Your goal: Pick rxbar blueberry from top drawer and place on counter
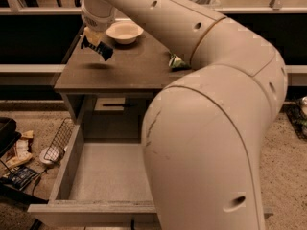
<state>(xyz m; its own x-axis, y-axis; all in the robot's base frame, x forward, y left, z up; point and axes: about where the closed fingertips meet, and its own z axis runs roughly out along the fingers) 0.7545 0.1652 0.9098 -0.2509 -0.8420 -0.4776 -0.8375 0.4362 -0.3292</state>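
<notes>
One step remains: gripper (96, 43) is releasing the small dark blue-black snack bar (101, 52), hovering just beside round white bowl (124, 32) above flat grey-brown desk (134, 68). Next: finish release.

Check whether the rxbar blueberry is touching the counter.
Apart. The camera view shows the rxbar blueberry being released by the gripper above the counter, with bare counter and the bar's own shadow visible beneath it.

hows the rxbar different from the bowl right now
The rxbar blueberry is dark and oblong; the bowl is pale and round. The rxbar blueberry is being released by the gripper above the counter; the bowl rests on the counter. Both are at its left rear.
</notes>
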